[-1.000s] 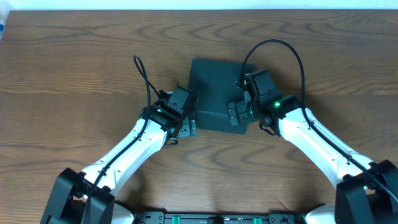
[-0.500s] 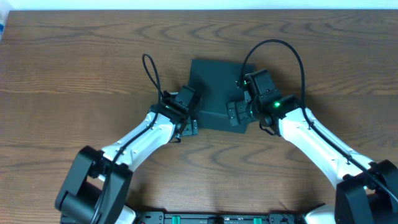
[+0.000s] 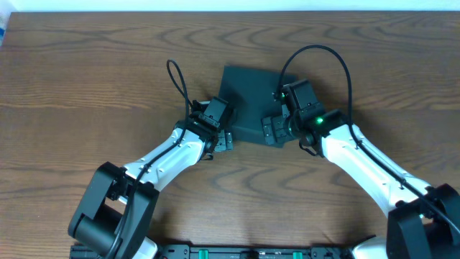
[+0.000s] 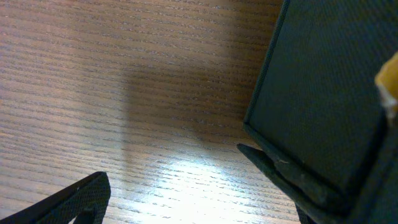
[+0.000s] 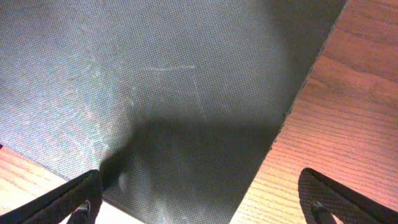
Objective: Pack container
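The container (image 3: 248, 101) is a dark teal-black square box at the table's middle, and its lid looks shut. My left gripper (image 3: 221, 138) is open at its front left corner. In the left wrist view the container (image 4: 323, 93) fills the right side and my left gripper (image 4: 180, 180) has one finger against the box's lower edge and the other over bare table. My right gripper (image 3: 274, 131) is open over the front right corner. In the right wrist view the lid (image 5: 174, 87) lies just below the spread fingers of my right gripper (image 5: 199, 186).
The wooden table (image 3: 86, 86) stretches around the box on all sides. A small yellow patch (image 4: 388, 81) shows at the right edge of the left wrist view; I cannot tell what it is. Black cables loop above both wrists.
My left gripper has moved right, up to the box's front left corner. The box's front edge has shifted slightly back and turned. The right arm has not moved.
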Robot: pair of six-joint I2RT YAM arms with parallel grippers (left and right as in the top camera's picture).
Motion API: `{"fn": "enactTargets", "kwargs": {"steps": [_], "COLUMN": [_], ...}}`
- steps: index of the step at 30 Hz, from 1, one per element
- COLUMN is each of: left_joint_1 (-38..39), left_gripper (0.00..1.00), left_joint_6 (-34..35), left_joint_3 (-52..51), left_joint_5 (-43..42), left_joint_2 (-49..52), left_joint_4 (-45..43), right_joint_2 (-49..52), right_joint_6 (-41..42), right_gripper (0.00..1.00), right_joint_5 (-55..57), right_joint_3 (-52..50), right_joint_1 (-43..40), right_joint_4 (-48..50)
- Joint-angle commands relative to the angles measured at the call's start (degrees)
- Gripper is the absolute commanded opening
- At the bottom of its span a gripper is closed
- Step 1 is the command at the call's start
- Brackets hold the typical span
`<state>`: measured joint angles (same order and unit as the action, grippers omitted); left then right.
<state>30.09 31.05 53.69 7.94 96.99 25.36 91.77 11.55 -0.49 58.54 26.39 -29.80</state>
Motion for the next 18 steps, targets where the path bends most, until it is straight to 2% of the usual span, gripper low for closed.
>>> {"fn": "enactTargets", "kwargs": {"steps": [1,4,8,12,15,18], "left_joint_1": [0.04,0.04,0.07,0.22,0.87,1.44], "left_gripper": [0.95,0.95,0.96,0.96,0.95,0.96], "left_joint_6": [-0.61,-0.59,-0.59,-0.57,-0.59,-0.13], "left_joint_3": [-0.22,-0.22,-0.22,-0.22,-0.22,-0.22], "left_joint_5": [1.22,0.11,-7.32,-10.82,-9.88,-4.85], "left_joint_2": [0.61,0.61,0.61,0.61,0.61,0.61], "left_joint_4": [-0.39,-0.57,-0.13,-0.15,-0.11,0.13], "right_joint_2": [1.68,1.68,1.68,1.68,1.68,1.68], "right_joint_6": [0.22,0.22,0.22,0.22,0.22,0.22], "right_gripper": [0.99,0.99,0.99,0.99,0.99,0.99], "right_joint_5": [2.14,2.14,2.16,2.16,2.19,2.19], "right_joint_3": [-0.22,-0.22,-0.22,-0.22,-0.22,-0.22], "right_joint_1": [0.37,0.37,0.37,0.37,0.37,0.37], "right_joint_4": [-0.79,-0.81,-0.81,-0.76,-0.79,-0.76]}}
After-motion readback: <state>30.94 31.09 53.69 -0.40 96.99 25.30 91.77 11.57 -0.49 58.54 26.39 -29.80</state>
